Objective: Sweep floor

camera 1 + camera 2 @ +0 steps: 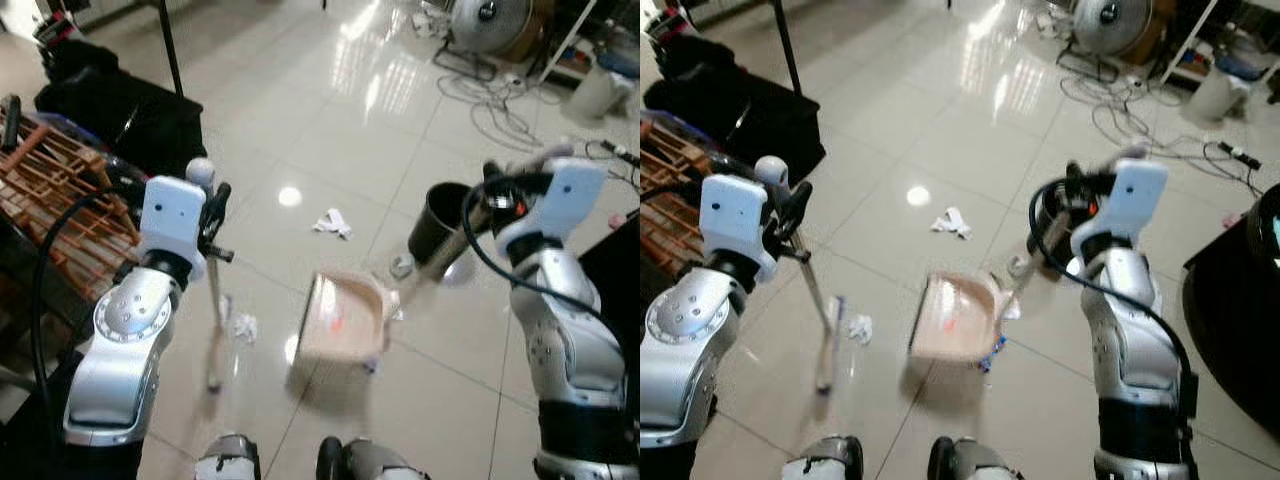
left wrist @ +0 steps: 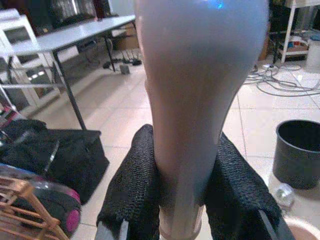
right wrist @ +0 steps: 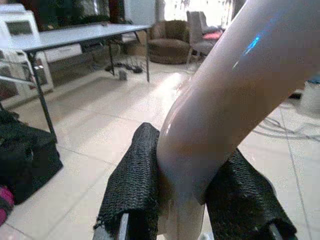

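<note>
My left gripper (image 1: 213, 218) is shut on the pale handle of a broom (image 1: 214, 310), which runs down to the floor on my left. In the left wrist view the handle (image 2: 200, 90) sits between the black fingers (image 2: 135, 190). My right gripper (image 1: 490, 195) is shut on the long handle of a pink dustpan (image 1: 340, 320), which is held just above the tiles in front of me. That handle (image 3: 235, 95) is clamped between the pads (image 3: 135, 185) in the right wrist view. One crumpled paper (image 1: 243, 326) lies between broom and dustpan. Another paper (image 1: 333, 223) lies farther out.
A black bin (image 1: 440, 225) stands by the right arm, with a small foil ball (image 1: 402, 266) beside it. A wooden rack (image 1: 60, 190) and a black bag (image 1: 120, 110) are on the left. Cables (image 1: 490, 100) and a fan (image 1: 490, 20) lie at the far right.
</note>
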